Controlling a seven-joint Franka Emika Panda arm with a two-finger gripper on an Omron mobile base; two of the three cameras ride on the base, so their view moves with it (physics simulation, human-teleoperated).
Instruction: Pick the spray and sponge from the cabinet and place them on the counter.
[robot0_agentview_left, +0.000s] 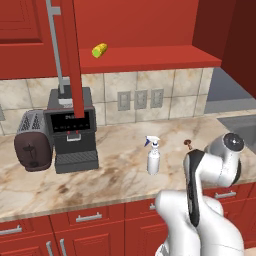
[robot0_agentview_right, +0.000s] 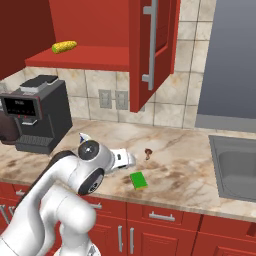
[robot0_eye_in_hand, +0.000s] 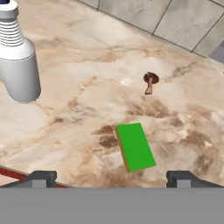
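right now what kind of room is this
A kitchen, rendered in simulation by the look of it: a marbled stone counter with a coffee machine and toaster, red wall cabinets above, and a sink set into the worktop.

Bent sharply at the elbow, white Franka arm (robot0_agentview_right: 75, 175) folded low and forward; two-finger gripper (robot0_eye_in_hand: 111, 177) angled downward, dark fingertips (robot0_eye_in_hand: 41, 177) spread wide, holding nothing.

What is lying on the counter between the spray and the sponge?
Nothing: in the hand view, bare counter separates the spray from the sponge; the small brown mushroom stands off that line.
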